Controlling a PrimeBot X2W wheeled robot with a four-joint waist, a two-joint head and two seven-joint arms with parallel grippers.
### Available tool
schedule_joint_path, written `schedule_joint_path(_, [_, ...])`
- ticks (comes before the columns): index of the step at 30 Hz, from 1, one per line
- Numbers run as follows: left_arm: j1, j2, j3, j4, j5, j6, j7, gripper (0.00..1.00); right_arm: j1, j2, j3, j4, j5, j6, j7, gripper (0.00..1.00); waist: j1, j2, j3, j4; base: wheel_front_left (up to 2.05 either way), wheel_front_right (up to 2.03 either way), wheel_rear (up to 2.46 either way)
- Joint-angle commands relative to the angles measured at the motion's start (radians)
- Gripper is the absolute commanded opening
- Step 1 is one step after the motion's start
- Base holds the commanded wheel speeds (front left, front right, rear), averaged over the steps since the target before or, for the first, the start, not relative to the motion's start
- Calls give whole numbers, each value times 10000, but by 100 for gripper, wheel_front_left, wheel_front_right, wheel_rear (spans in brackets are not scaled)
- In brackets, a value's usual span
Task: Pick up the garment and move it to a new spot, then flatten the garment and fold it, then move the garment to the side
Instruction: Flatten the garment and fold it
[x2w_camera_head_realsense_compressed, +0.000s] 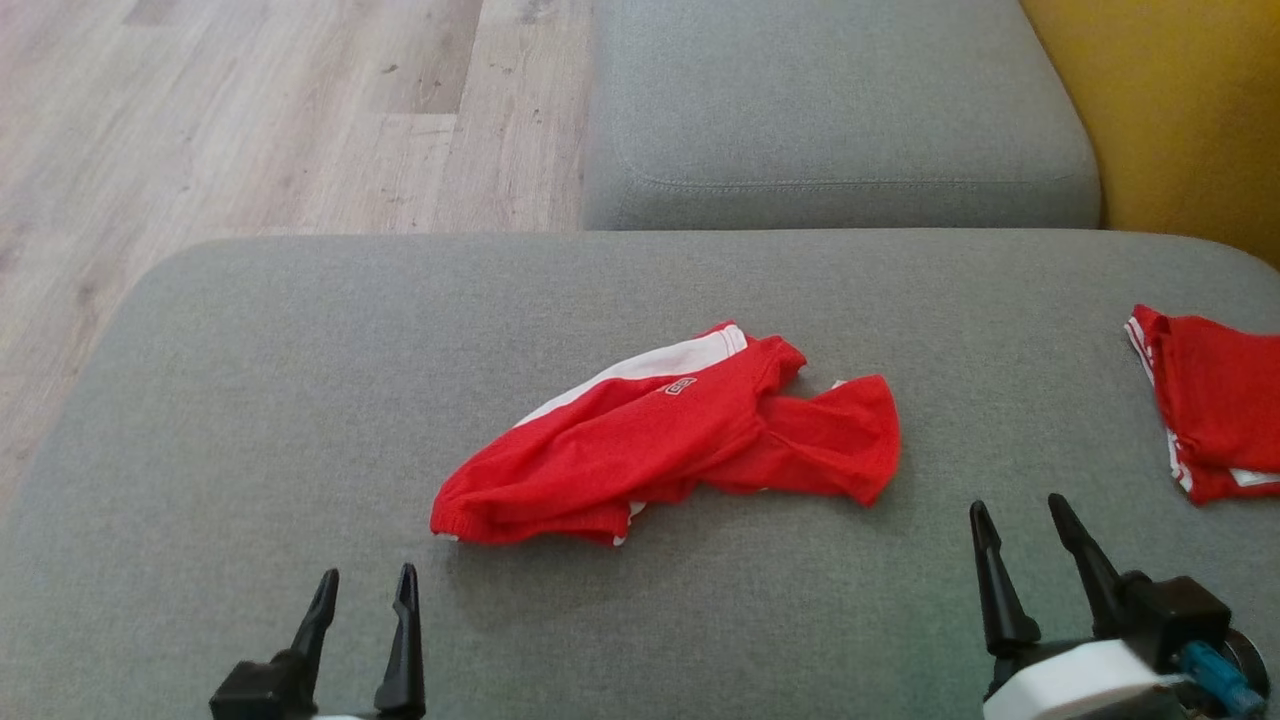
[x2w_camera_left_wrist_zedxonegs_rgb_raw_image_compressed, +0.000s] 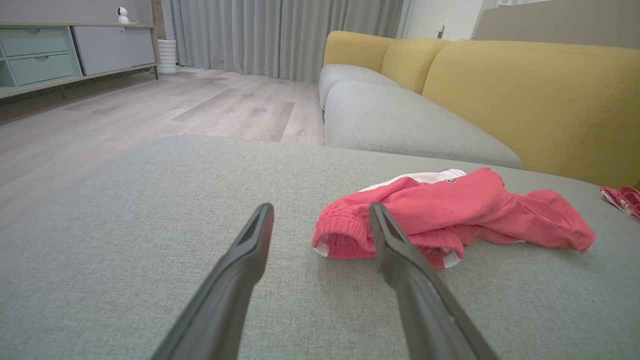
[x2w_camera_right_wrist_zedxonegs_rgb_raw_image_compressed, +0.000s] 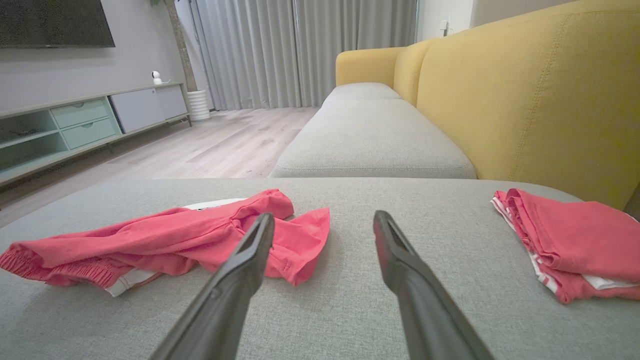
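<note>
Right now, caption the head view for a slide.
Crumpled red garment on cushion; left gripper and right gripper short of it, jaws open; folded red pile at right.

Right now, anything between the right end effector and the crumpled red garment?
Only bare grey fabric cushion separates right end effector from crumpled red-and-white garment; head view shows it.

I see a folded red cloth (x2w_camera_head_realsense_compressed: 1215, 400) on the grey cushion's (x2w_camera_head_realsense_compressed: 250, 400) right edge, yellow backrest (x2w_camera_head_realsense_compressed: 1180, 100) far right, wood floor (x2w_camera_head_realsense_compressed: 250, 110) far left, curtains (x2w_camera_left_wrist_zedxonegs_rgb_raw_image_compressed: 280, 35) beyond.

You can count two red garments here: one crumpled garment (x2w_camera_head_realsense_compressed: 640, 445) and one folded garment (x2w_camera_head_realsense_compressed: 1220, 400).
</note>
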Motion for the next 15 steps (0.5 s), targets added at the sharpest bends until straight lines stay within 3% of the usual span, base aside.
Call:
schedule_joint_path(1, [-461, 93, 375, -216, -47, 82, -93, 100, -456, -64, 229, -310, 13, 65, -130, 100, 0, -1, 13, 3, 0, 0, 0])
schedule_joint_path(15, [-520, 93, 249, -283, -60, 140, 53, 100, -483, -64, 214, -220, -22, 65, -138, 100, 0, -1, 67, 82, 0, 0, 0])
